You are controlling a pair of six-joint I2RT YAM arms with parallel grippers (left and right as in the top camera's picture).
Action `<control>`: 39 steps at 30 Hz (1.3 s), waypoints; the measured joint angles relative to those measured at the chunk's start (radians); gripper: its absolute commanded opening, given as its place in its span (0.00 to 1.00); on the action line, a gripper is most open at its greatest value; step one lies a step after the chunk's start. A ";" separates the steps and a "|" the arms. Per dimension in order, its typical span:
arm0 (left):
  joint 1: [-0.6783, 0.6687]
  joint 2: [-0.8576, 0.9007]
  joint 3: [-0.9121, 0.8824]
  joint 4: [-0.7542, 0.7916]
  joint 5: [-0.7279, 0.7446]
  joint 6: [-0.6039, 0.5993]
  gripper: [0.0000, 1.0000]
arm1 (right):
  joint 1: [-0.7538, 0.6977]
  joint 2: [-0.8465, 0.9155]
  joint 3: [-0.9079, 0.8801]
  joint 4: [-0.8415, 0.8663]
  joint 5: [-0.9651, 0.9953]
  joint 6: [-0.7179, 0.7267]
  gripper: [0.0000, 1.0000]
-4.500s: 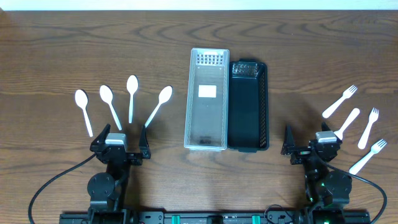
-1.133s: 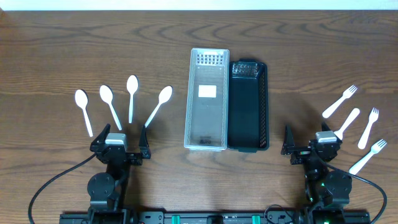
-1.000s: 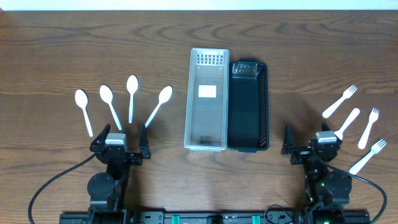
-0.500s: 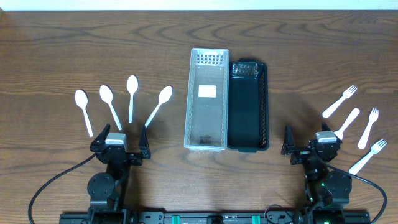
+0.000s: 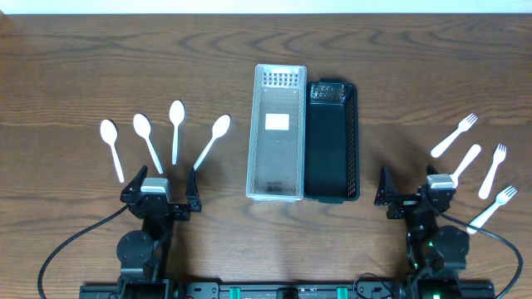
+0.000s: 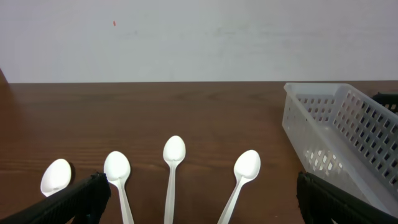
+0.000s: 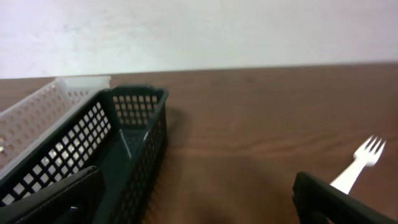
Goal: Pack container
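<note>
Several white plastic spoons [image 5: 175,131] lie fanned out on the left of the table, and several white forks [image 5: 454,134] on the right. A clear perforated container [image 5: 278,131] and a black mesh container [image 5: 332,139] stand side by side in the middle. Nothing but a white label shows in either. My left gripper [image 5: 163,184] rests open just below the spoon handles. In the left wrist view the spoons [image 6: 173,162] lie ahead between the wide-apart fingers [image 6: 74,200]. My right gripper [image 5: 414,189] is open, between the black container and the forks; one fork [image 7: 360,162] shows beside its right finger [image 7: 336,199].
Dark wood table [image 5: 91,75] runs to a white wall at the back. The clear container's wall [image 6: 339,130] sits at the right of the left wrist view. In the right wrist view the black container [image 7: 118,143] is at the left. Cables trail behind both arm bases.
The right gripper has barely moved. The left arm, cutlery and containers have not moved.
</note>
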 measured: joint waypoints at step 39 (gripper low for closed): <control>-0.001 0.988 1.004 -0.835 -0.001 -0.149 0.98 | -0.428 1.505 1.289 -0.800 -0.023 0.131 0.99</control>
